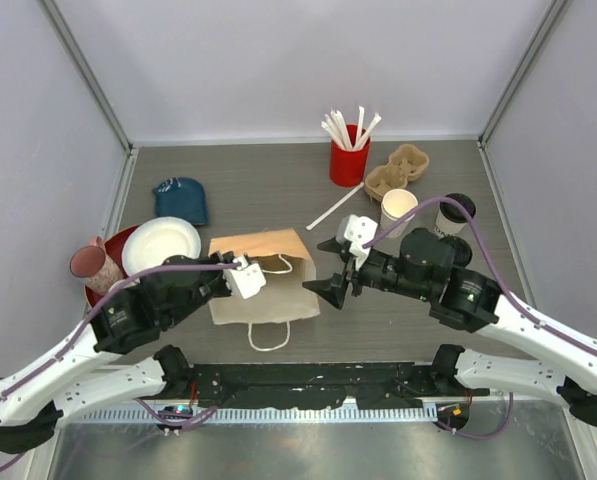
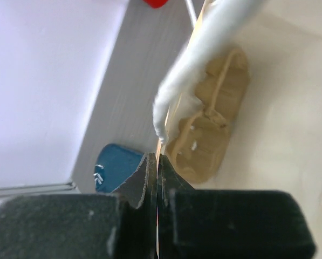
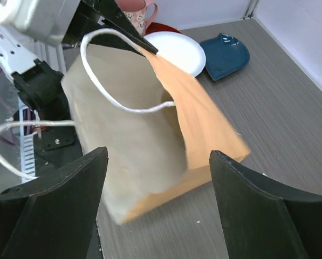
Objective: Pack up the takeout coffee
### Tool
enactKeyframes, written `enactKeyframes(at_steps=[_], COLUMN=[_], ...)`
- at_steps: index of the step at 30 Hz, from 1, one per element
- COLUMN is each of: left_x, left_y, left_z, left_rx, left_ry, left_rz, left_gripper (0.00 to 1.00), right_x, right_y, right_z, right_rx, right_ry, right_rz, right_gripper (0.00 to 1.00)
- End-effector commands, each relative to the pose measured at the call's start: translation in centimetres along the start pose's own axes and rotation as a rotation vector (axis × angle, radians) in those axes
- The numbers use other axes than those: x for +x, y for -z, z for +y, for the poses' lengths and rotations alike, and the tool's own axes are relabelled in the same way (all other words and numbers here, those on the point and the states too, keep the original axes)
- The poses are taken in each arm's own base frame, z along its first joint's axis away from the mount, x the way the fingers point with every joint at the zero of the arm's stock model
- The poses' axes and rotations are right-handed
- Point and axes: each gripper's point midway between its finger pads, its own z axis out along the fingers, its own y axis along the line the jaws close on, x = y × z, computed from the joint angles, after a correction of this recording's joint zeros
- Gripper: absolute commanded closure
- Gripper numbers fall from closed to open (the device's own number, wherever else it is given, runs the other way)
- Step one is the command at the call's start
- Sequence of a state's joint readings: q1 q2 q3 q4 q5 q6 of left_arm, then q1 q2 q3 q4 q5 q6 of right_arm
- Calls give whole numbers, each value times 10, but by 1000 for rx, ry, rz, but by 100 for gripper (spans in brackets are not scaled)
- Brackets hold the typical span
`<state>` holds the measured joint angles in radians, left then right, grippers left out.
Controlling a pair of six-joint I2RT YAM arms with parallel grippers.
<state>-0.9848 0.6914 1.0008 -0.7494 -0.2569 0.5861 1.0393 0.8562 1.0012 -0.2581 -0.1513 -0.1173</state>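
Rim of paper bag (image 1: 273, 280) pinched in fully closed left hand (image 2: 157, 164). Right hand (image 1: 330, 268) at 3 o'clock of bag, spread wide, empty, touching nothing. Lidded coffee cup (image 1: 458, 208) upright on bench (image 1: 248, 190), at 2 o'clock of bag.

The paper bag (image 1: 263, 295) is showing tan with white handles, the surface (image 1: 258, 190) is showing grey wood grain, and the right takeout cup (image 1: 456, 212) is showing white under a black lid.

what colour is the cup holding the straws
Red. The cup shows best in the top external view.
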Motion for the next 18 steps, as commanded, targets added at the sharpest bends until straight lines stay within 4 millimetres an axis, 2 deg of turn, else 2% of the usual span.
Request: enactKeyframes(at_steps=[1, 4, 5, 11, 14, 17, 18], left_x=[1, 0, -2, 16, 19, 10, 7], left_y=[4, 6, 4, -10, -10, 2, 2], left_z=[46, 44, 40, 15, 13, 22, 21], left_rx=[-345, -439, -433, -385, -376, -368, -350], left_ry=[-92, -142, -137, -75, -51, 25, 119], left_rz=[-13, -66, -87, -87, -79, -88, -100], left_gripper=[100, 100, 100, 100, 100, 100, 100], right_x=[18, 33, 36, 64, 66, 61, 54], right_y=[-23, -31, -33, -48, -53, -56, -56], right_z=[-7, -12, -12, -15, -14, -14, -15], right_rx=[10, 34, 37, 51, 42, 41, 43], right_ry=[66, 71, 76, 74, 64, 54, 51], right_rz=[29, 40, 38, 72, 86, 81, 67], right_gripper=[18, 18, 18, 18, 18, 18, 18])
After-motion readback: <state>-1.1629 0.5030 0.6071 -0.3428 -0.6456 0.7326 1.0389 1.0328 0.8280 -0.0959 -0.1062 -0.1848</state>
